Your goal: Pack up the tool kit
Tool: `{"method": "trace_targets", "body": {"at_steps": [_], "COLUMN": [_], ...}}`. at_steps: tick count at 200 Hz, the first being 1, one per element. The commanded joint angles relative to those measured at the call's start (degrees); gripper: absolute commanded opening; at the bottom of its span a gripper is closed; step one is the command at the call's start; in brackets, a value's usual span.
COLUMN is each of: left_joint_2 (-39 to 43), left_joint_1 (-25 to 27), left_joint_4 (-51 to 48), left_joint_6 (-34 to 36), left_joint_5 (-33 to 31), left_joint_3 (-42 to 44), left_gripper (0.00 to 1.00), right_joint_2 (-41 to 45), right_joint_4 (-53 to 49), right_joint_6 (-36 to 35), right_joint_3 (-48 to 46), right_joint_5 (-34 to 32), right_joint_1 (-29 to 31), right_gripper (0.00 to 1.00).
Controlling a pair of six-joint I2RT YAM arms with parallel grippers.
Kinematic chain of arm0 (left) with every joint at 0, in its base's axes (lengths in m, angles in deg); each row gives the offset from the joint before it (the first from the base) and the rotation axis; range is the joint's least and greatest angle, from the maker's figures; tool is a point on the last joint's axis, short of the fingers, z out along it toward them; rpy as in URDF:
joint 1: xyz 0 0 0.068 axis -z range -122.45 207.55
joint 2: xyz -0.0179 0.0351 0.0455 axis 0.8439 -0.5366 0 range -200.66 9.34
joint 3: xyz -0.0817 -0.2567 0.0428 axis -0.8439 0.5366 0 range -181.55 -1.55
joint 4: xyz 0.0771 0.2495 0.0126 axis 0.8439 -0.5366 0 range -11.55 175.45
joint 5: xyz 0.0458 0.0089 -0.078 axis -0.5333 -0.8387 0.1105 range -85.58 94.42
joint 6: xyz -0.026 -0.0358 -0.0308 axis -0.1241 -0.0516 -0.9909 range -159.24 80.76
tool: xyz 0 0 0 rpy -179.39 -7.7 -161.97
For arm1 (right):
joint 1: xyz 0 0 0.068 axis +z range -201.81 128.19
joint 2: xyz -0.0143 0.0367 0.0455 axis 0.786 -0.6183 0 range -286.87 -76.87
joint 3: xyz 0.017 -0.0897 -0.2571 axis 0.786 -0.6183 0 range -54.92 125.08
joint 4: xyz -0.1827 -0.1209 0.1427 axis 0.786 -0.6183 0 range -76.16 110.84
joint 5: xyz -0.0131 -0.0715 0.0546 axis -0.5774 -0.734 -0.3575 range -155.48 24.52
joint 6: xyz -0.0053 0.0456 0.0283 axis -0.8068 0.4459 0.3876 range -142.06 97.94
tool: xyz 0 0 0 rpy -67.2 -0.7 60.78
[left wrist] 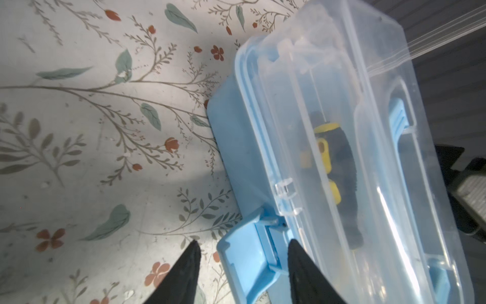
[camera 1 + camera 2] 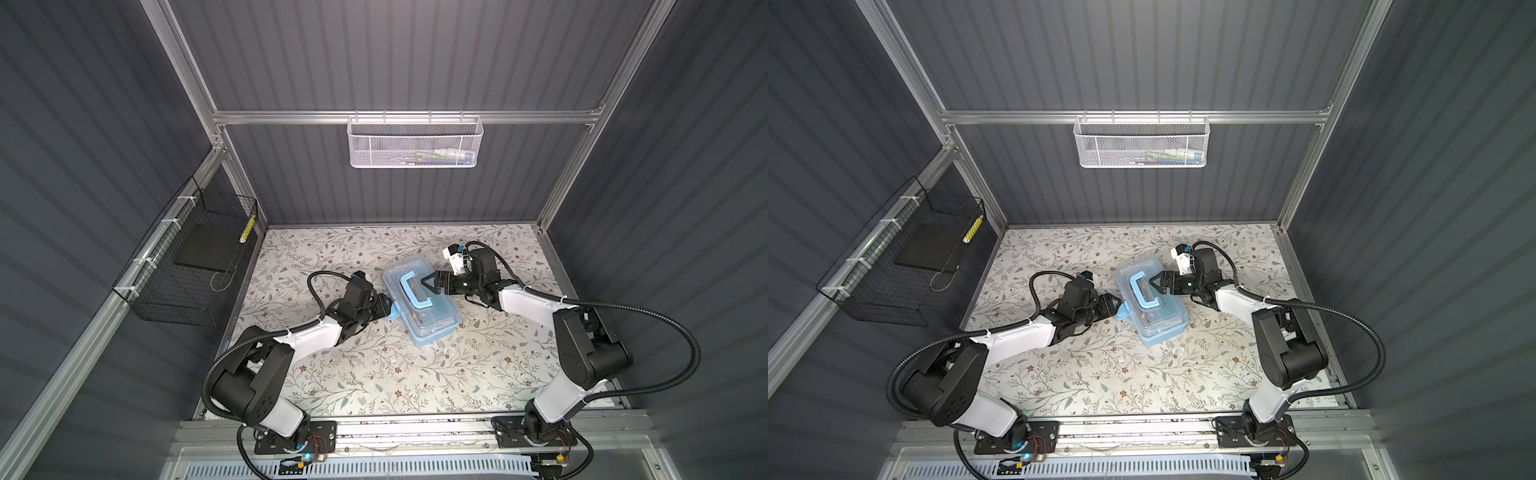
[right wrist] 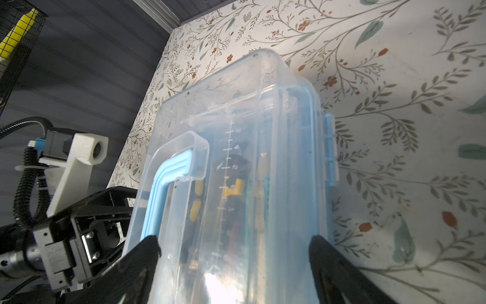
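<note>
The tool kit (image 2: 432,320) (image 2: 1158,322) is a light-blue box with a clear lid and a blue handle (image 2: 413,291). It lies at a slant mid-table. Black and yellow tools (image 1: 334,163) (image 3: 234,189) show through the lid. My left gripper (image 2: 388,309) (image 1: 243,241) is at the box's left side, part open around the flipped-out blue latch (image 1: 249,263). One finger lies against the box wall and the other stands clear of the latch. My right gripper (image 2: 426,283) (image 3: 234,238) stands wide open astride the hinge-side edge, one finger over the lid beside the handle.
A white mesh basket (image 2: 415,143) with a few items hangs on the back rail. A black wire basket (image 2: 195,266) on the left wall holds a dark slab and a yellow-striped tool (image 2: 247,230). The floral table (image 2: 374,374) stretches bare toward the front.
</note>
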Motion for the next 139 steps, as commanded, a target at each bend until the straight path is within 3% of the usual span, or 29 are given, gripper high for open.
{"method": "trace_targets", "body": {"at_steps": [1, 26, 139], "left_joint_2": [-2.3, -3.2, -1.6], "left_joint_1": [0.0, 0.0, 0.0], "left_joint_4": [0.3, -1.5, -10.3], "left_joint_6": [0.7, 0.8, 1.0], "left_joint_5": [3.5, 3.7, 3.0], "left_joint_3": [-1.7, -2.7, -4.1], "left_gripper": [0.47, 0.36, 0.23], "right_joint_2": [-2.0, -2.1, -2.8], "right_joint_4": [-5.5, -5.7, -5.5], "right_joint_6": [0.9, 0.8, 1.1], "right_joint_3": [-1.9, -1.8, -1.3], "right_joint_5": [2.6, 2.5, 2.7], "right_joint_1": [0.8, 0.8, 0.8], "right_gripper": [0.91, 0.91, 0.91]}}
